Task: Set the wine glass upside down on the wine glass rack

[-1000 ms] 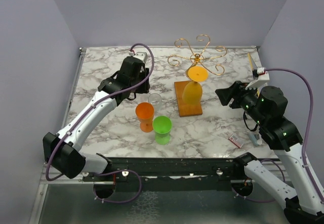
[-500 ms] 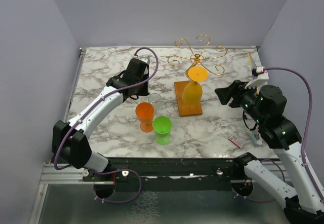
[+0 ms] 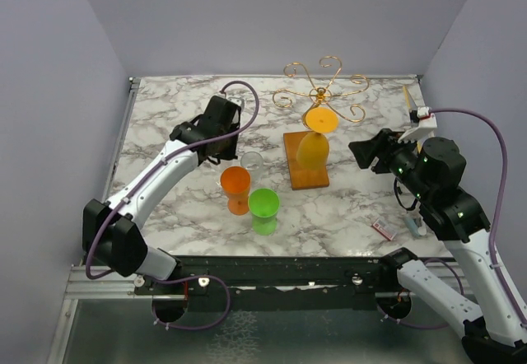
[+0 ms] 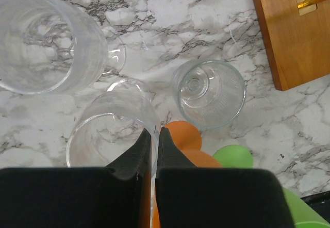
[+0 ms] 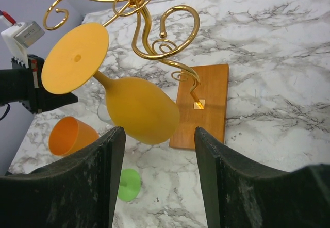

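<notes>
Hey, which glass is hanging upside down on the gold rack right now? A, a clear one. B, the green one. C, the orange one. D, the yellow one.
D: the yellow glass hangs bowl-down from the wine glass rack; the orange glass and green glass stand on the table, and the left gripper pinches a clear glass.

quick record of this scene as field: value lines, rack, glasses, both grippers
rack: gold wire wine glass rack on a wooden base
on rack: yellow wine glass, hanging upside down
upright on table: orange wine glass, green wine glass, two free clear glasses
left gripper: nearly shut, apparently pinching the rim of a third clear wine glass
right gripper: open, empty, facing the rack
</notes>
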You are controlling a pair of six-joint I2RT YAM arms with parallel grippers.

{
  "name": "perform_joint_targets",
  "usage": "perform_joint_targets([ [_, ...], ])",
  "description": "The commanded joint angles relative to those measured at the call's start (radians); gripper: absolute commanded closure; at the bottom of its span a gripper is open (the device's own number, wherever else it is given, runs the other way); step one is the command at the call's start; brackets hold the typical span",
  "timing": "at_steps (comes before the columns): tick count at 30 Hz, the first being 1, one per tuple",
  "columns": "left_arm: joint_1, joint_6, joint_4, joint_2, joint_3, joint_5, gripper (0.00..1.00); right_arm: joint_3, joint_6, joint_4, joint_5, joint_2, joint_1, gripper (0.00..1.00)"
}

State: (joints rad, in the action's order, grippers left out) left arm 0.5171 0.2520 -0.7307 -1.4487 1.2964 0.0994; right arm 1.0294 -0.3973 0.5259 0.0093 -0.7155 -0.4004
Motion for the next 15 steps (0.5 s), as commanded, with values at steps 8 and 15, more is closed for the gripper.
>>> perform_joint_targets([
  [8, -0.005, -0.061, -0.185, 0.178, 0.148, 0.071, 1.00, 0.048, -0.051, -0.046, 0.040, -0.001, -0.004, 0.40],
  [15, -0.005, -0.067, -0.226, 0.249, 0.248, 0.011, 1.00, 0.055, -0.111, -0.101, 0.052, 0.019, -0.005, 0.40],
])
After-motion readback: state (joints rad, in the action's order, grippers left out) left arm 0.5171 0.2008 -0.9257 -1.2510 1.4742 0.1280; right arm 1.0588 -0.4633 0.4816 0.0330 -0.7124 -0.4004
